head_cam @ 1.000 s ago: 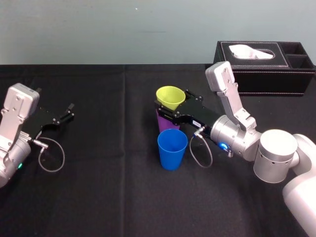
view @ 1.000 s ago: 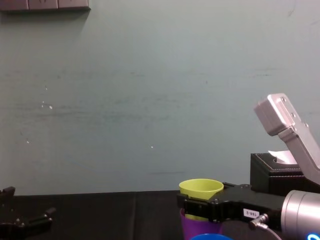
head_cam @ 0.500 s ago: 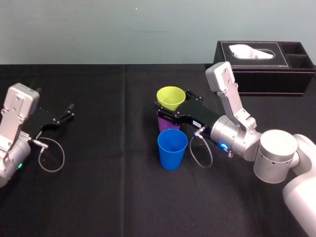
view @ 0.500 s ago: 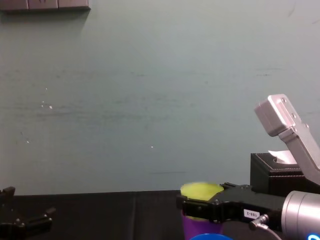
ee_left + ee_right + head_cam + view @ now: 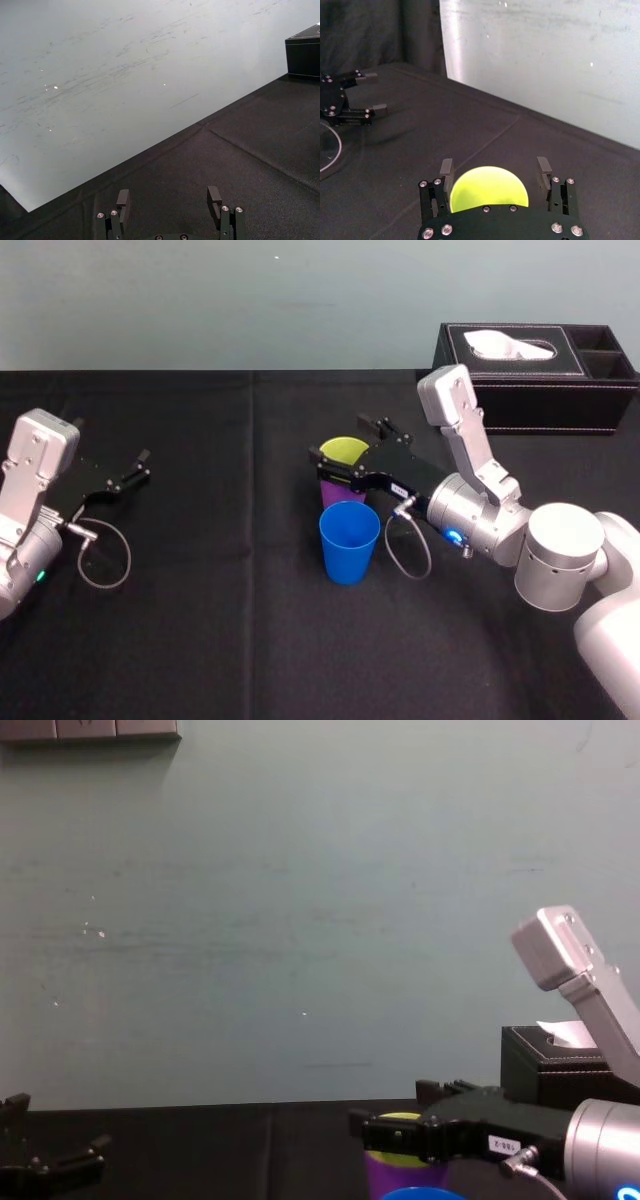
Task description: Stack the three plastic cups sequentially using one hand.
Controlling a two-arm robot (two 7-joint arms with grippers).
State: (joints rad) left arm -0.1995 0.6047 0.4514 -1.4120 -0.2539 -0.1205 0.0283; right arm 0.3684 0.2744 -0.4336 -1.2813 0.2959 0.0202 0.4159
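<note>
Currently right hand (image 5: 495, 168) spread wide, fingers flanking the yellow-green cup (image 5: 340, 451) with gaps either side. That cup sits nested in the purple cup (image 5: 340, 490), mid-counter (image 5: 220, 620). Blue cup (image 5: 349, 540) upright just beside them, at 6 o'clock. Left hand (image 5: 138, 468) parked at 9 o'clock, fingers apart.

Yellow-green cup (image 5: 489, 188) between spread right claw (image 5: 495, 166)

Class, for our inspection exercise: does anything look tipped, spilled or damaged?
Nothing stands out. Yellow-green cup nested in purple cup inside the open right gripper; blue cup upright in front; left gripper parked aside.
</note>
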